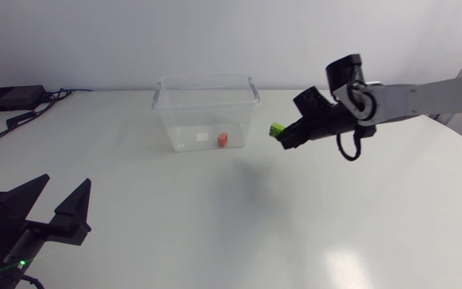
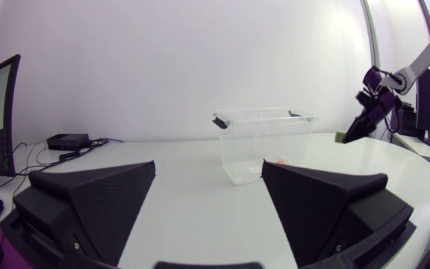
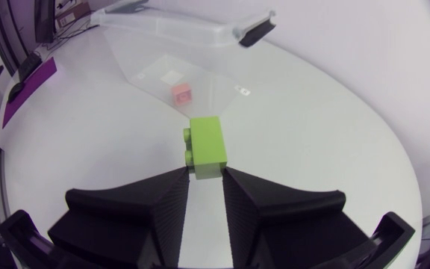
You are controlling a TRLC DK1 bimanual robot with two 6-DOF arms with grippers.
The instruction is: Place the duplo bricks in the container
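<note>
A green duplo brick (image 1: 277, 129) is held in the air just right of the clear plastic container (image 1: 207, 112). My right gripper (image 1: 282, 137) is shut on it. In the right wrist view the green brick (image 3: 207, 145) sticks out from between the fingertips (image 3: 176, 187), pointing toward the container (image 3: 192, 37). An orange brick (image 1: 222, 140) lies inside the container, also seen through the wall as the orange brick (image 3: 181, 93). My left gripper (image 1: 50, 210) rests open at the table's near left corner, its broad fingers (image 2: 88, 202) apart with nothing between them, the container (image 2: 263, 146) ahead of it.
A black box with cables (image 1: 10, 98) sits at the table's back left corner. The container has black latches on its rim. The white tabletop (image 1: 215, 225) stretches bare between the two arms.
</note>
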